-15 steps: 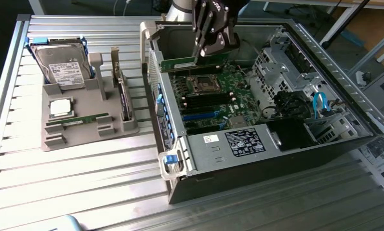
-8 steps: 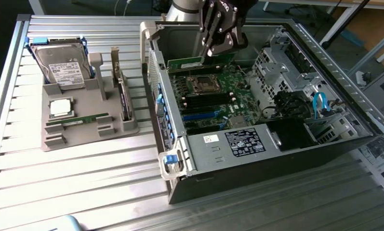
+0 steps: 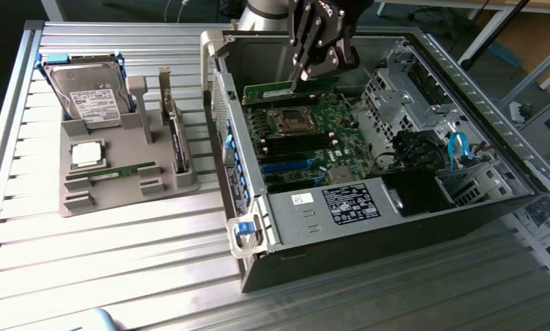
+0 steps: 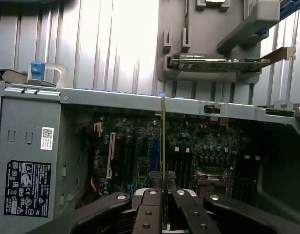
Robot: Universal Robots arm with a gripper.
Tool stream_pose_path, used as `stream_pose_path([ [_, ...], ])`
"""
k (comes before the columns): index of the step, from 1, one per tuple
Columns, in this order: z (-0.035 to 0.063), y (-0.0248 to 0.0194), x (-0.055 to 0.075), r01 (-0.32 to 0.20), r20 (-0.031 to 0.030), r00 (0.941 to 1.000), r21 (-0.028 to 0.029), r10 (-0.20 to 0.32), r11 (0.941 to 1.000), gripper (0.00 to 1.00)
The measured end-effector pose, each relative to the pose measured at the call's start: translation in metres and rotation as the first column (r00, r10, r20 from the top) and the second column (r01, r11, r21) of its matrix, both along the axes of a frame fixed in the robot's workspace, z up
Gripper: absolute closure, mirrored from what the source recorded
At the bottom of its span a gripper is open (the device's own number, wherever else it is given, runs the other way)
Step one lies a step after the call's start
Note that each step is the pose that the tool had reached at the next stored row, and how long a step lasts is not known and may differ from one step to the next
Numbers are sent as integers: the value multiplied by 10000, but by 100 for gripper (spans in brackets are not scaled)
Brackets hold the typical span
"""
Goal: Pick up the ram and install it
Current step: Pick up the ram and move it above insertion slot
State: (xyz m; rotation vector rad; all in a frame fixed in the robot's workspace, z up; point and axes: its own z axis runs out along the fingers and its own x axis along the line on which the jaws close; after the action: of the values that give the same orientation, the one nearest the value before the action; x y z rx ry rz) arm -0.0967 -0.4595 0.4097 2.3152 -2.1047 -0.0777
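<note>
My gripper point(image 3: 310, 76) hangs inside the open computer case point(image 3: 459, 200), shut on the ram point(image 3: 270, 91), a long green stick with a white label, held level on its long edge above the motherboard point(image 3: 316, 148). The stick is over the board between the blue slot and the near black memory slots point(image 3: 298, 145). In the wrist view the ram point(image 4: 163, 141) shows edge-on as a thin line running out from between the black fingers point(image 4: 151, 197) of the gripper point(image 4: 163, 192), above the motherboard point(image 4: 133, 146). A second green stick point(image 3: 118, 171) lies in the grey holder point(image 3: 76, 200).
The grey holder on the exterior view's left also carries a silver hard drive point(image 3: 90, 96), a square CPU chip point(image 3: 87, 153) and an upright expansion card point(image 3: 175, 134). The case walls, the drive cage point(image 3: 395, 89) and the grey power supply point(image 3: 422, 189) ring the motherboard.
</note>
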Motion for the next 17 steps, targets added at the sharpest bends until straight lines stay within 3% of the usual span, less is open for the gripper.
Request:
stream_pose_path([
  [17, 0, 0, 214, 0, 0, 10000, -28, 0, 10000, 87],
])
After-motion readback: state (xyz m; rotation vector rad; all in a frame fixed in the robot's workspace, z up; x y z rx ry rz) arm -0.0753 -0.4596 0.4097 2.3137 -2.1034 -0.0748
